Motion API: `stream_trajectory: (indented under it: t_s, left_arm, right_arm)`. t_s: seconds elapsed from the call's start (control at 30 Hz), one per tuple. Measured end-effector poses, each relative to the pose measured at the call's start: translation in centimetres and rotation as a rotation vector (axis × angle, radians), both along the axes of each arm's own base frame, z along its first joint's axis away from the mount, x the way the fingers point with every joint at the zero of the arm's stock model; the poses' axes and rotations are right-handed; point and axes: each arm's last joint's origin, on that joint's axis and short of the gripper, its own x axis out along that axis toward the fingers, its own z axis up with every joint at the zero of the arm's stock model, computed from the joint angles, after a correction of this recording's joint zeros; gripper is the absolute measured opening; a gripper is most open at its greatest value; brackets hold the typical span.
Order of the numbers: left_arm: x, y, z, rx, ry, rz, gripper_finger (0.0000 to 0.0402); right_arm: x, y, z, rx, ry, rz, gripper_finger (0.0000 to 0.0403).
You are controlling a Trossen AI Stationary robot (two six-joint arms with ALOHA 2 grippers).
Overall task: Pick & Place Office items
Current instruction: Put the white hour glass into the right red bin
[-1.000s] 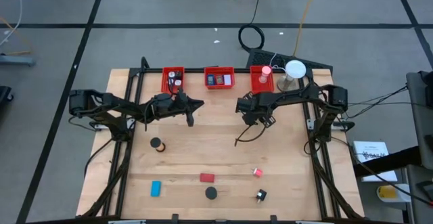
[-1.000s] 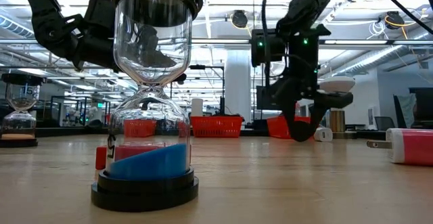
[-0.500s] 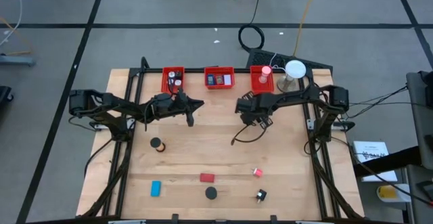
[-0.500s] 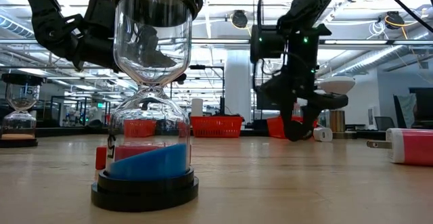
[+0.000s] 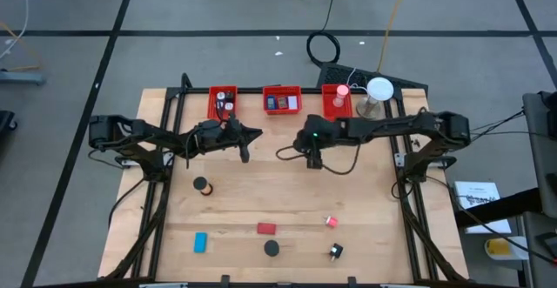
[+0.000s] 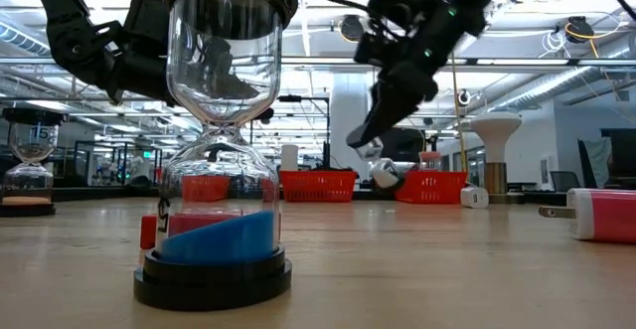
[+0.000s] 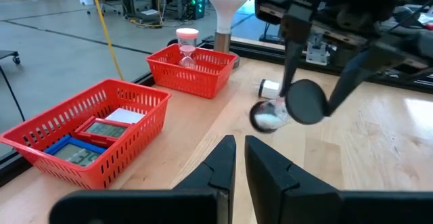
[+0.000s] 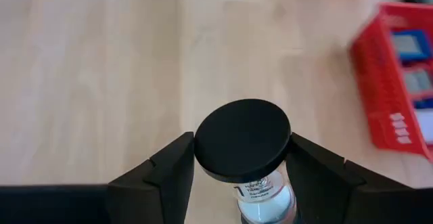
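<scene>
**Right hand carries a sand timer toward the back bins**

A wooden counter (image 5: 261, 192) sits on a grey tiled floor, with three red bins along its back edge: left bin (image 5: 223, 103), middle bin (image 5: 282, 100) and right bin (image 5: 337, 101), a white lamp (image 5: 379, 90) just beside the last.

The right hand (image 5: 312, 144) hangs over the counter's middle, a little in front of the gap between the middle and right bins. Its fingers are clamped on the black cap of a small timer (image 8: 245, 149) with white sand; from the left wrist view the timer (image 7: 274, 112) hangs tilted, its long axis slanting down and away from the hand. So the bins lie straight behind the load, the middle one looking slightly nearer, and the right arm is plainly the one to finish the drop.

The left hand (image 5: 244, 146) waits near the left bin, fingers nearly closed with nothing between them.

Other items remain near the front edge: a blue block (image 5: 200, 242), red block (image 5: 266, 229), black disc (image 5: 272, 248), pink bit (image 5: 332, 222), a black clip (image 5: 336, 251), and another timer (image 5: 201, 185) toward the left side.
</scene>
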Motion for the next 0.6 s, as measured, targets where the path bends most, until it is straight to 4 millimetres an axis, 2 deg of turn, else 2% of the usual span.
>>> stream_trajectory:
  t_s: [0.2,0.3,0.37,0.6]
  left_arm:
    - [0.0,0.0,0.0,0.000,0.000,0.000,0.0037]
    - [0.0,0.0,0.0,0.000,0.000,0.000,0.0037]
    - [0.0,0.0,0.0,0.000,0.000,0.000,0.0037]
    - [0.0,0.0,0.0,0.000,0.000,0.000,0.0037]
  right_arm:
    - [-1.7,0.4,-3.1,0.093,-0.337,-0.180,0.0200]
    - [-3.1,0.4,-5.0,0.119,-0.451,-0.267,0.0200]
    - [-3.9,0.5,-5.6,0.137,-0.516,-0.313,0.0200]
    - [-5.0,0.6,-6.6,0.197,-0.550,-0.389,0.0209]
